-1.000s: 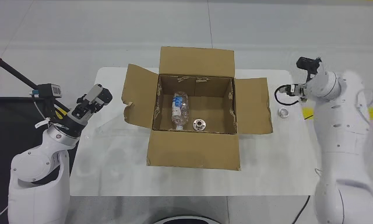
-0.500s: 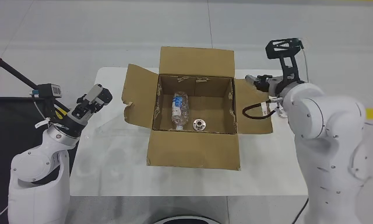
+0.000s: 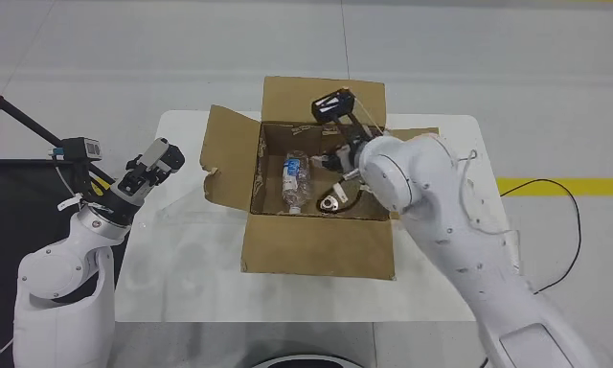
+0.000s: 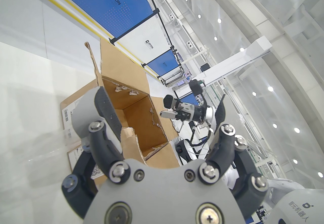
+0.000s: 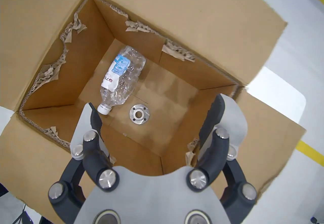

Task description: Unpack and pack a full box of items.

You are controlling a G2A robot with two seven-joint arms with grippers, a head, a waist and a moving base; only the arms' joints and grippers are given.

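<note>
Bottle (image 5: 121, 75) lies flat on the box (image 5: 177, 2) floor, long axis back-to-front, cap toward the box's front wall, while right gripper (image 5: 155, 106) hovers above the box, spread wide, empty.

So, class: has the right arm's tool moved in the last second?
Yes. The right tool swung left, from beyond the right flap of the box to above its open top.

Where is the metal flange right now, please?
In the top view, the metal flange lies on the floor of the cardboard box, near its robot-side wall, just right of the plastic bottle.
</note>
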